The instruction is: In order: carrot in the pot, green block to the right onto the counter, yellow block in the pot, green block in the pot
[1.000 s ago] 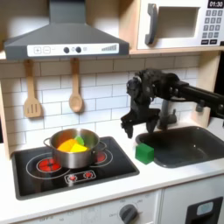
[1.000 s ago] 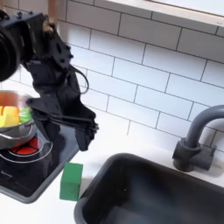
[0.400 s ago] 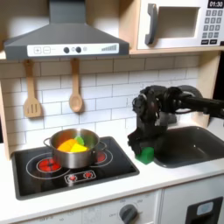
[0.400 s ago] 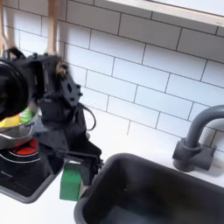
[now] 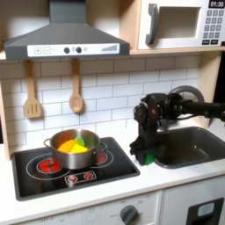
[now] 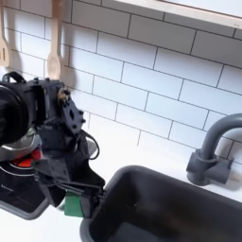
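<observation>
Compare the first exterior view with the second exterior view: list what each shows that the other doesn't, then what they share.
First exterior view: the range hood, the microwave, and the pot's contents, with yellow and green showing inside.

Second exterior view: the grey faucet beside the sink.

Both exterior views: the gripper low over the green block, the pot on the black stovetop, the dark sink, and the white tile wall.
</observation>
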